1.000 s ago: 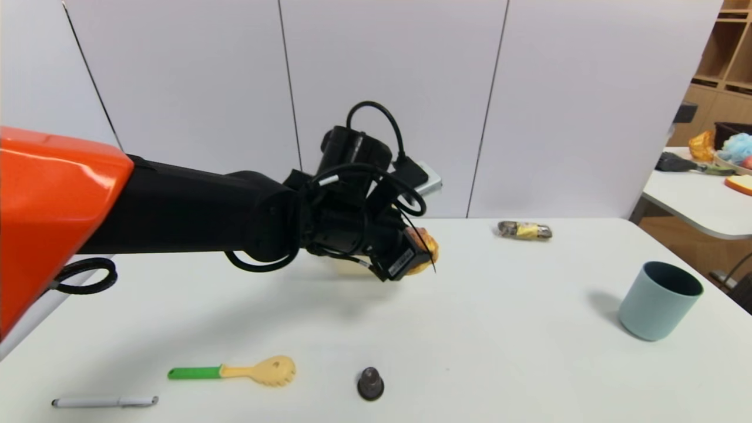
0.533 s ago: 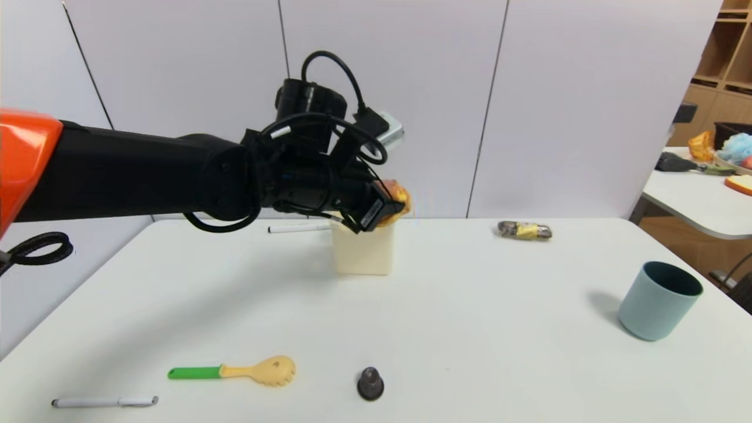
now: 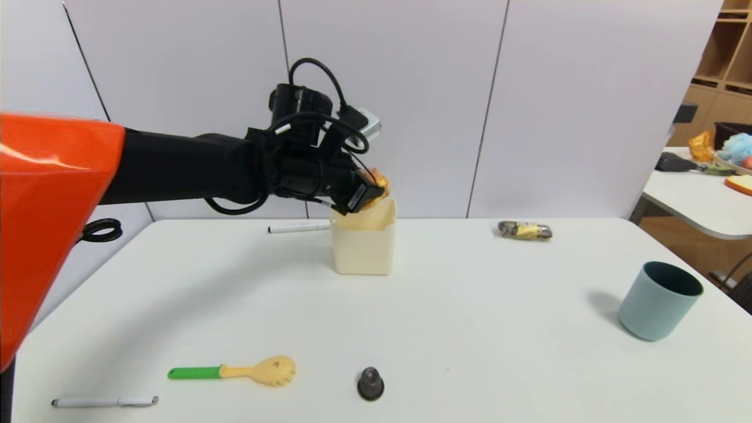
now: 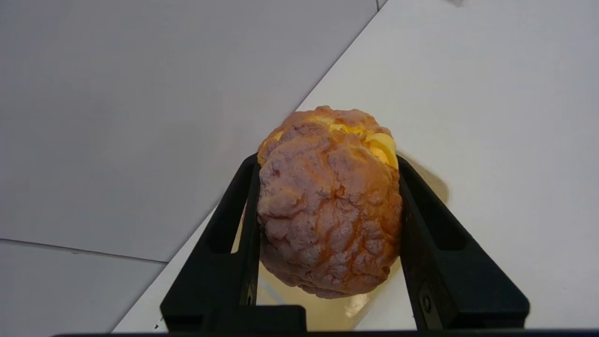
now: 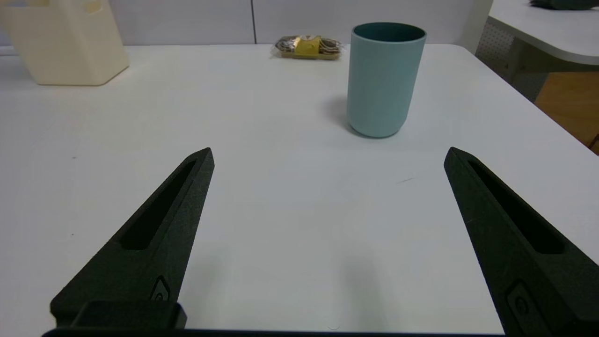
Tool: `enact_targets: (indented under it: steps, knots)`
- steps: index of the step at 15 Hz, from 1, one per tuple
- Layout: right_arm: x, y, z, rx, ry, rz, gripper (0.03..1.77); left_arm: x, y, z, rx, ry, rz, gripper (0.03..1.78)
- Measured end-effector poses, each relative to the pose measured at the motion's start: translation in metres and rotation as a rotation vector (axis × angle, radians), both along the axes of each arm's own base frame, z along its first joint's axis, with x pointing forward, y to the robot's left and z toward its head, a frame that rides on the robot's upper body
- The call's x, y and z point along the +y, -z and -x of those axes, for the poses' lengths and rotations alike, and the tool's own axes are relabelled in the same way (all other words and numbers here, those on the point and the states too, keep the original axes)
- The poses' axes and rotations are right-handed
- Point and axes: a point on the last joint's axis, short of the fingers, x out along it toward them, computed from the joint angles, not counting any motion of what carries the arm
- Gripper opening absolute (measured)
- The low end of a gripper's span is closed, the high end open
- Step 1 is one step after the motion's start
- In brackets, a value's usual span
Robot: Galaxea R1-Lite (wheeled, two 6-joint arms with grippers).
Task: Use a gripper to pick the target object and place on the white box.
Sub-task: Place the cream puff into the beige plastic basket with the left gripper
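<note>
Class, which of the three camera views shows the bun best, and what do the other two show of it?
The left wrist view: the bun fills the middle, crust plain, clamped in the left claw. The head view shows only a sliver of bun past the claw, above the box. The right wrist view shows no bun, only the open right claw.

A crackled golden-brown round bun (image 4: 330,220) with yellow patches sits between black end effector fingers (image 4: 435,243) — beside a cream-white square plastic tub (image 3: 363,247), a grey-blue round cup (image 3: 659,301) and a white tabletop (image 3: 470,329).
</note>
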Motion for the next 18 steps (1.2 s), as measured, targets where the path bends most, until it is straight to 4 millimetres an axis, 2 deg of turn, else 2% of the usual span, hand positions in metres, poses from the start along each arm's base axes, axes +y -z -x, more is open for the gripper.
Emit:
enact_targets:
  steps: [3,7,17,18]
  knots:
    - [0.0,0.0,0.0,0.0,0.0,0.0,1.7,0.001,0.017,-0.013,0.03,-0.016,-0.016,0.84]
    - [0.0,0.0,0.0,-0.001,0.001,0.0,1.7,-0.002,0.032,-0.02,0.058,-0.018,-0.029,0.84]
    - [0.0,0.0,0.0,0.0,0.001,0.0,1.7,-0.004,0.04,-0.024,0.075,-0.016,-0.039,0.84]
    - [0.0,0.0,0.0,0.0,0.0,0.0,1.7,-0.004,0.04,-0.024,0.076,-0.018,-0.039,0.93]
